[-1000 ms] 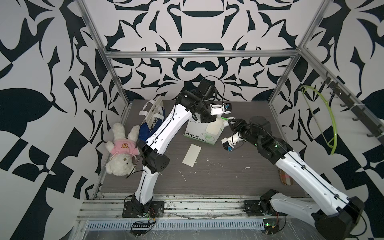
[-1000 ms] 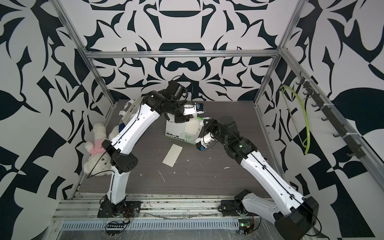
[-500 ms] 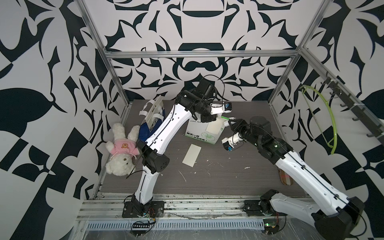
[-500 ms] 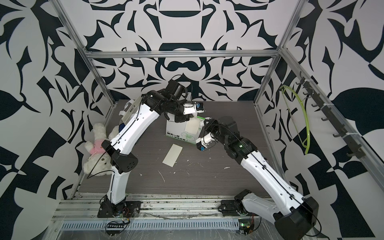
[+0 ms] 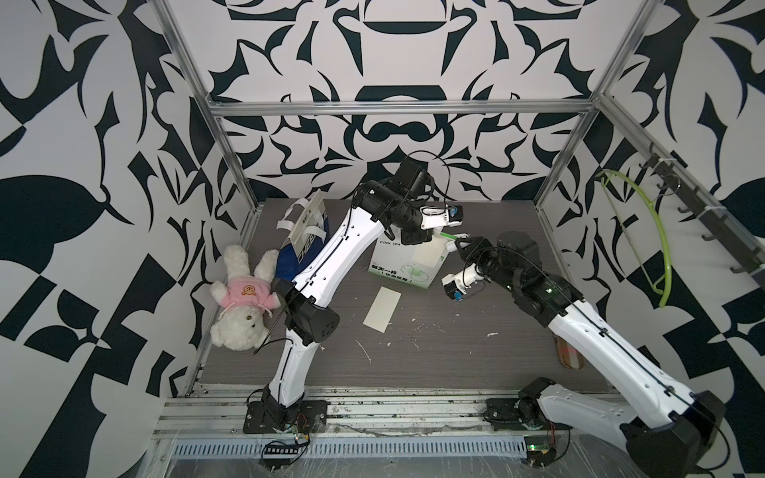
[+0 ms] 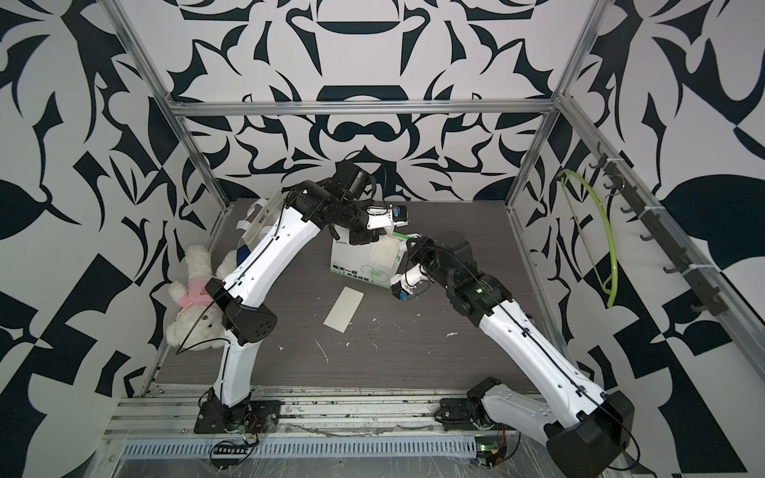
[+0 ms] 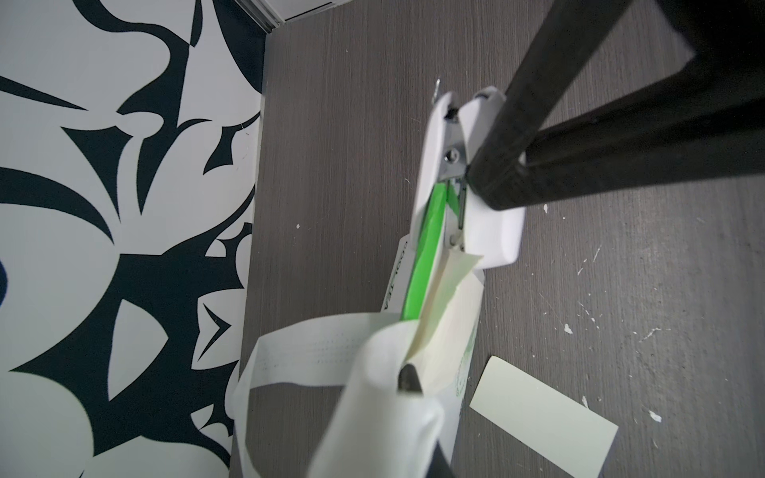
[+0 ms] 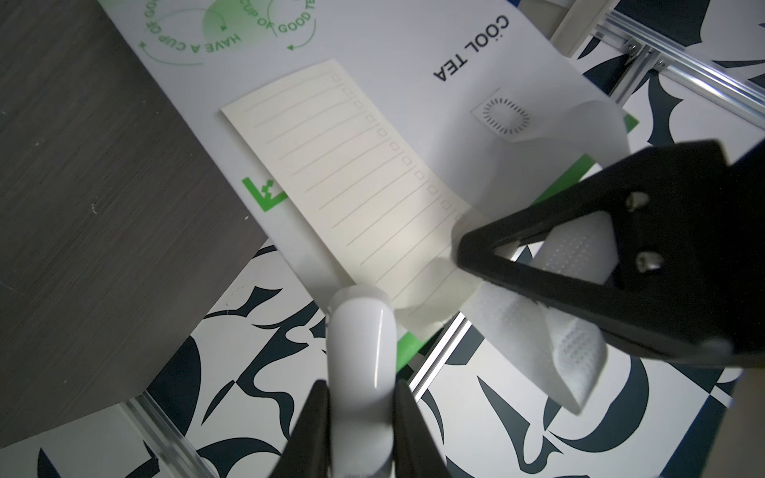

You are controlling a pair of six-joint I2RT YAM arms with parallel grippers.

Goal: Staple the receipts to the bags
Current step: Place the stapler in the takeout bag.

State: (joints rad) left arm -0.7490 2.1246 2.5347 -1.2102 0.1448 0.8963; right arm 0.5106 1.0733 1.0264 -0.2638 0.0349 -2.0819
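While left jaws clamp receipt (image 8: 352, 178) onto COOL TEA bag (image 8: 414, 49) (keeping alignment), our right jaws grip the stapler (image 8: 360, 343) beside them.

We reach our left arm (image 5: 331, 256) and right arm (image 5: 579, 323) inward, both elbows bent, tools nearly meeting. Our left tool (image 5: 434, 239) pinches shut on the receipt and bag; our right tool (image 5: 458, 245) clamps the stapler (image 8: 360, 331).

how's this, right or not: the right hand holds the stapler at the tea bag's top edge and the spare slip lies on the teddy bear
Not quite. The spare slip lies on the table in front of the tea bag, apart from the teddy bear, as both top views show. The right hand holds the stapler at the bag's top edge.
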